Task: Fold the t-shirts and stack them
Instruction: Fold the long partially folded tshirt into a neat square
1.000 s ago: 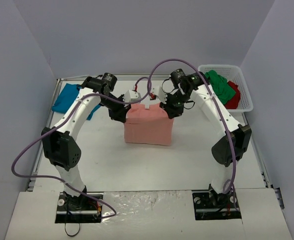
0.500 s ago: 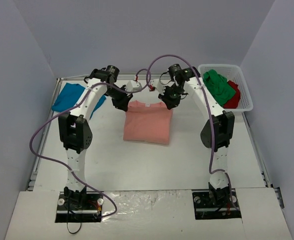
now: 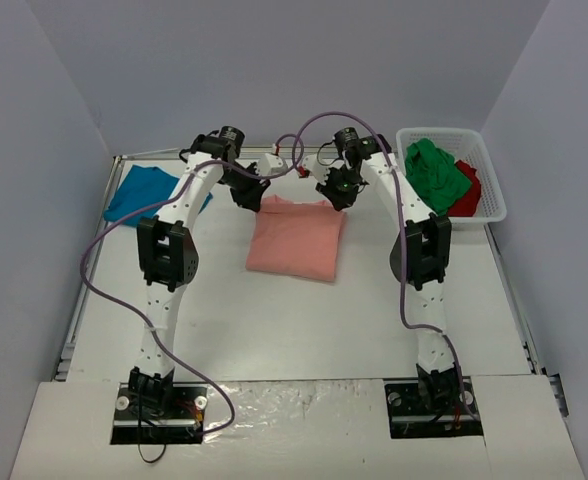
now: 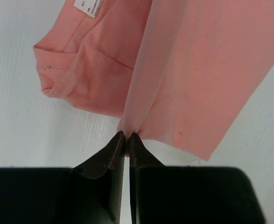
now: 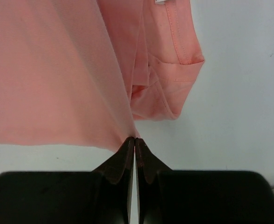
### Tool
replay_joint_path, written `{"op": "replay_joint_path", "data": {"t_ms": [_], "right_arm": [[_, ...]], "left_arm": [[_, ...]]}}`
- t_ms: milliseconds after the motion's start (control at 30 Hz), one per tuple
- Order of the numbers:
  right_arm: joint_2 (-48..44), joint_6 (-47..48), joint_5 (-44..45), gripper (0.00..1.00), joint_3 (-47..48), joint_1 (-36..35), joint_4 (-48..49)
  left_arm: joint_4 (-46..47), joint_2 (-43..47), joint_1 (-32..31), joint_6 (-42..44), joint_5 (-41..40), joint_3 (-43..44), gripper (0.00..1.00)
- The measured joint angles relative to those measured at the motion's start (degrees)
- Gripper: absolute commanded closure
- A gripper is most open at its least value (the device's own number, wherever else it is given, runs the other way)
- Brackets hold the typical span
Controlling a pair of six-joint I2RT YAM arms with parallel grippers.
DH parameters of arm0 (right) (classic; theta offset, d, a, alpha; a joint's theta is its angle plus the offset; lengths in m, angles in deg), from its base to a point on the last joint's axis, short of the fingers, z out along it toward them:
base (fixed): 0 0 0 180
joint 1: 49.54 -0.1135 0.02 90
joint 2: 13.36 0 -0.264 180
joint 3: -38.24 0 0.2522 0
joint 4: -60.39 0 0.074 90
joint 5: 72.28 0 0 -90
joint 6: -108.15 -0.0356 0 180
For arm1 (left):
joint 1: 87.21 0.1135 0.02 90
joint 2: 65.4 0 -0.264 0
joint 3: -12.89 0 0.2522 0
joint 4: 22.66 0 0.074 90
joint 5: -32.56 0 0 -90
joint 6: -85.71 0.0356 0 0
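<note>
A salmon-pink t-shirt [image 3: 296, 240] lies folded over in the middle of the table. My left gripper [image 3: 258, 199] is shut on its far left corner, and the cloth [image 4: 183, 79] fans away from the pinched tips [image 4: 126, 137]. My right gripper [image 3: 332, 199] is shut on the far right corner, with the fabric [image 5: 58, 79] stretching off from its tips [image 5: 135, 140]. A teal-blue t-shirt [image 3: 144, 193] lies flat at the far left. Green [image 3: 436, 175] and red [image 3: 468, 190] t-shirts sit in the basket.
A white mesh basket [image 3: 489, 180] stands at the far right corner. Purple cables [image 3: 319, 125] loop above both arms. Grey walls close in the table on three sides.
Both arms have stretched further toward the back of the table, carrying the pink shirt's held edge away and down so the shirt now lies flatter. Both grips stayed shut.
</note>
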Motion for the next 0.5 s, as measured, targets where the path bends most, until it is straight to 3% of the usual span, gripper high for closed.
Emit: {"op": "replay_joint_path", "data": {"t_ms": [133, 200, 267, 300, 333, 367, 467, 500], "right_arm": [[2.56, 0.04, 1.07, 1.00, 0.00, 0.20, 1.55], [3.48, -0.11, 1.79, 1.00, 0.00, 0.20, 2.58], [3.93, -0.39, 2.84, 1.00, 0.00, 0.20, 3.67], [4.17, -0.70, 3.50, 0.58, 0.00, 0.26, 4.17], [4.33, -1.42, 4.11, 0.44, 0.00, 0.31, 4.83], [4.55, -1.77, 4.74, 0.43, 0.00, 0.33, 5.62], [5.51, -3.15, 6.67, 0.36, 0.00, 0.46, 8.35], [5.73, -3.63, 7.15, 0.29, 0.00, 0.48, 9.11]], "left_arm": [[1.42, -2.38, 0.00, -0.35, 0.02, 0.15, 0.94], [2.34, -3.13, 0.00, -0.59, -0.04, 0.15, 0.82], [3.65, -3.52, 0.00, -1.01, -1.18, 0.15, 0.82], [4.48, -3.67, 0.07, -1.40, -1.90, 0.15, 0.82], [5.46, -3.80, 0.11, -1.81, -2.62, 0.15, 0.77], [6.47, -3.82, 0.15, -2.10, -3.34, 0.15, 0.65], [9.33, -3.85, 0.20, -3.37, -5.53, 0.15, 0.62], [10.10, -3.85, 0.22, -3.74, -6.14, 0.13, 0.61]]}}
